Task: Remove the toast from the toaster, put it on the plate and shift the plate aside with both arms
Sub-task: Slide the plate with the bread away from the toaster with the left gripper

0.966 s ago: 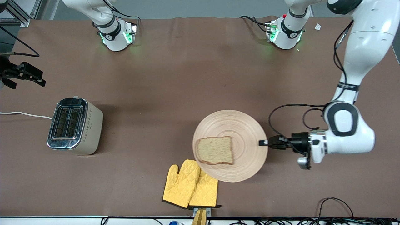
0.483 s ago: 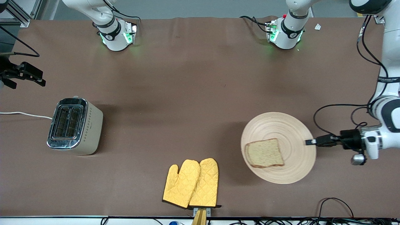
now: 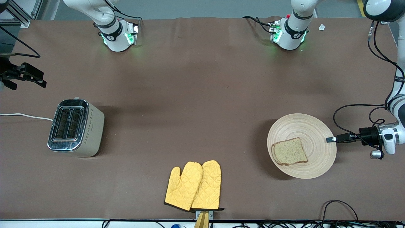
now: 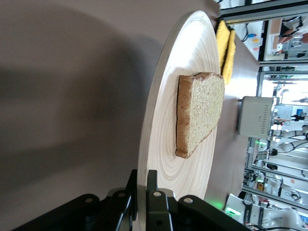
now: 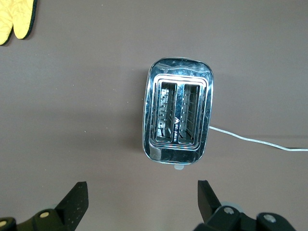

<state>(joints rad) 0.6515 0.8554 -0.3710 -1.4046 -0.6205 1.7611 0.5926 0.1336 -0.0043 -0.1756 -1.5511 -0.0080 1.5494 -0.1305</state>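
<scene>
The round light-wood plate is at the left arm's end of the table and throws a shadow toward the mitts. The toast lies flat on it, on the side toward the mitts. My left gripper is shut on the plate's rim. In the left wrist view its fingers pinch the plate edge, with the toast farther in. My right gripper waits open in the air at the right arm's end, above the toaster. Its fingers stand wide with nothing between them.
The silver toaster with two empty slots stands toward the right arm's end, its white cord trailing off the table. A pair of yellow oven mitts lies at the table's near edge. Cables lie near the table's corner.
My left gripper has carried the plate, with the toast on it, off the mitts' edge toward the left arm's end of the table. The right gripper has not moved.
</scene>
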